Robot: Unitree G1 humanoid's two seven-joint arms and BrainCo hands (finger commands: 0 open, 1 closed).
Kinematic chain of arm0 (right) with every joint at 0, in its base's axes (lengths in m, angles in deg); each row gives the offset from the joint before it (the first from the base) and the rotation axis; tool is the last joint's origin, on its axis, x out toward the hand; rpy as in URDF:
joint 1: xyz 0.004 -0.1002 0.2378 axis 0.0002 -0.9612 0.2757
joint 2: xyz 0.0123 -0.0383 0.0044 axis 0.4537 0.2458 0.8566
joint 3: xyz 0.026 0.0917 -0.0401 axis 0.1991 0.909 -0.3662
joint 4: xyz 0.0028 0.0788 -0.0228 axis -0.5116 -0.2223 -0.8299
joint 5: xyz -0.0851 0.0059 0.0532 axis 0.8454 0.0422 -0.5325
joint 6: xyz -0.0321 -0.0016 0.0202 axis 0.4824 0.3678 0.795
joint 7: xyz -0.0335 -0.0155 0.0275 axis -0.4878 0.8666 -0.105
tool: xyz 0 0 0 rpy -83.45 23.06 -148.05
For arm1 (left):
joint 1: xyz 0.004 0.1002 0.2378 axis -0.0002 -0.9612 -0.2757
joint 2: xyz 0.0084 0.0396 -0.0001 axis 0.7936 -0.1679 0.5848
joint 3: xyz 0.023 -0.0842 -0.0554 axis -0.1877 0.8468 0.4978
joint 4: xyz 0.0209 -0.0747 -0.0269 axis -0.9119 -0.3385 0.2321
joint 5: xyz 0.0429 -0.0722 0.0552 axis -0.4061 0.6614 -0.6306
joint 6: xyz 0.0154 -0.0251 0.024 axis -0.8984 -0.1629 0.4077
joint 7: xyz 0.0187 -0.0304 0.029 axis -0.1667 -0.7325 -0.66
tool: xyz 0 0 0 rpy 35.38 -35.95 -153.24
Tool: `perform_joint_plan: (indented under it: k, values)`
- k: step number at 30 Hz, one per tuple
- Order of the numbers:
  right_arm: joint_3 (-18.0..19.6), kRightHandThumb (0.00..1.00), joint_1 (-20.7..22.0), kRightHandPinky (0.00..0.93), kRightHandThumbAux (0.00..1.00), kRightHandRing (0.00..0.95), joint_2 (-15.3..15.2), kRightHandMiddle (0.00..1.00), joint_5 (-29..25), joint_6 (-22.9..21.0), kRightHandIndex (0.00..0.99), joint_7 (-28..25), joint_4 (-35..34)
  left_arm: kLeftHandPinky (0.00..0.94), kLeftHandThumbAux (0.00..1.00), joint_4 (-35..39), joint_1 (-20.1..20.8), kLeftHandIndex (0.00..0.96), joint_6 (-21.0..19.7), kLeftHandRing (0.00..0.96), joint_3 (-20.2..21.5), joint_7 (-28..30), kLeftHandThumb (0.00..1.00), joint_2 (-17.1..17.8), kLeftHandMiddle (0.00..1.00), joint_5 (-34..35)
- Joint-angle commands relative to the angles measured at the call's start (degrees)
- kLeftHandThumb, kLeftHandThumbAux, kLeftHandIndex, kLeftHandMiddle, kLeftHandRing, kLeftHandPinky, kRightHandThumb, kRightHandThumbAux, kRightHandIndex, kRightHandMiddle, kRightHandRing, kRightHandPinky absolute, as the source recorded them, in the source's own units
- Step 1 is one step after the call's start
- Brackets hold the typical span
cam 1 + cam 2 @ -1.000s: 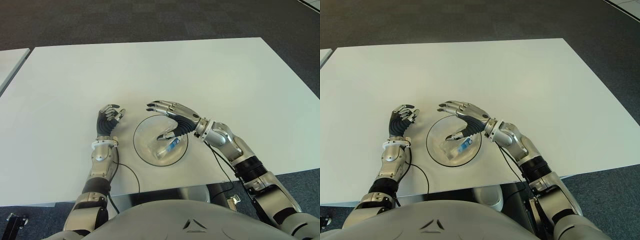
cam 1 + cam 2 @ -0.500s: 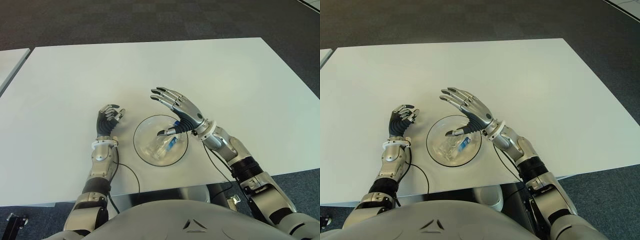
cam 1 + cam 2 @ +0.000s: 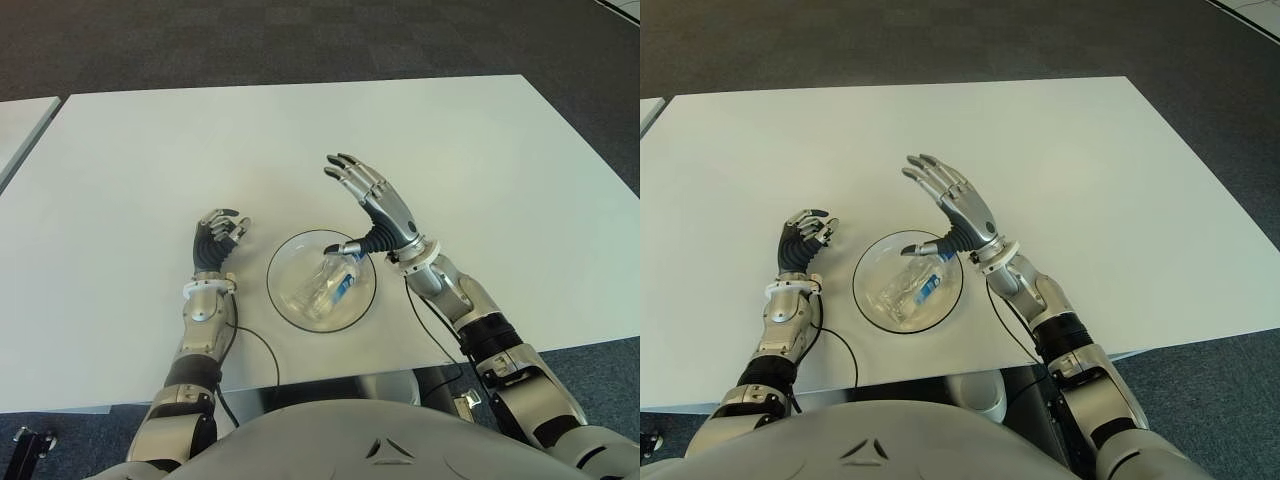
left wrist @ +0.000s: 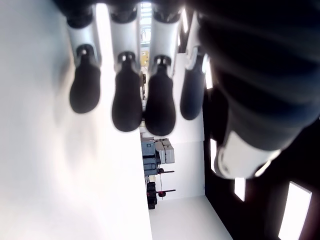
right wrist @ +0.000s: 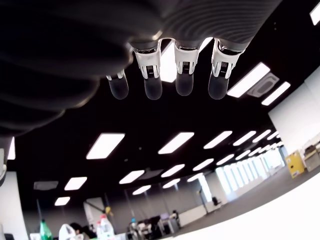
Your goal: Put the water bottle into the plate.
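- Water bottle: clear plastic, blue label, on its side inside the plate, cap end toward the far right of the rim.
- Plate: clear glass, round, near the front edge of the table, about midway along it.
- Right hand: raised above the plate's far-right rim, palm turned left, four fingers straight and spread, pointing up and away; thumb tip close over the bottle's cap end, contact not clear; nothing gripped.
- Left hand: just left of the plate, apart from it, fingers curled inward, empty; whether touching the table not clear.
- Table: white, wide, bare across its far half and both side edges.
- Black cable: looping on the table from the left forearm toward the front edge.
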Motion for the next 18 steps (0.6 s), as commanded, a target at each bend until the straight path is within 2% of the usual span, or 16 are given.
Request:
perform_joint_plan:
  k: [1, 5, 10, 12, 15, 16, 18]
  values:
    - [2.28, 0.0, 0.54, 0.0, 0.408, 0.0, 1.79, 0.0, -7.2, -0.24, 0.0, -2.34, 3.72, 0.677, 0.716, -1.11, -0.67, 0.436, -1.34, 0.693, 0.14, 1.02, 0.706, -0.06, 0.704, 0.55]
    - [4.48, 0.0, -0.1, 0.0, 0.433, 0.0, 3.07, 0.0, -13.87, -0.88, 0.0, -5.5, 4.11, 0.68, 0.716, -1.22, -0.67, 0.436, -0.92, 0.696, 0.18, 0.63, 0.706, -0.03, 0.708, 0.19]
    - [6.84, 0.0, -0.76, 0.0, 0.477, 0.0, 4.37, 0.0, -17.32, -2.72, 0.0, -6.56, 3.91, 0.682, 0.716, -1.06, -0.67, 0.436, -1.15, 0.699, 0.19, -0.02, 0.706, -0.05, 0.71, -0.24]
    - [8.56, 0.0, -0.85, 0.01, 0.528, 0.0, 5.28, 0.0, -18.55, -3.75, 0.0, -5.35, 5.36, 0.682, 0.716, -0.93, -0.67, 0.436, -1.41, 0.7, 0.22, -0.16, 0.706, -0.07, 0.711, -0.29]
    - [10.74, 0.0, -0.86, 0.111, 0.648, 0.009, 6.83, 0.0, -19.82, -4.48, 0.0, -3.21, 7.99, 0.676, 0.715, -0.87, -0.64, 0.436, -1.57, 0.697, 0.29, -0.4, 0.707, -0.16, 0.71, -0.31]
    - [11.14, 0.0, -0.9, 0.122, 0.661, 0.01, 7.32, 0.0, -20.13, -4.59, 0.0, -3.0, 8.17, 0.676, 0.715, -0.89, -0.6, 0.436, -1.57, 0.697, 0.33, -0.54, 0.707, -0.2, 0.709, -0.32]
    - [11.93, 0.008, -0.87, 0.178, 0.736, 0.048, 8.33, 0.028, -20.96, -4.51, 0.03, -2.52, 8.69, 0.674, 0.715, -0.88, -0.56, 0.436, -1.59, 0.695, 0.37, -0.76, 0.707, -0.28, 0.707, -0.33]
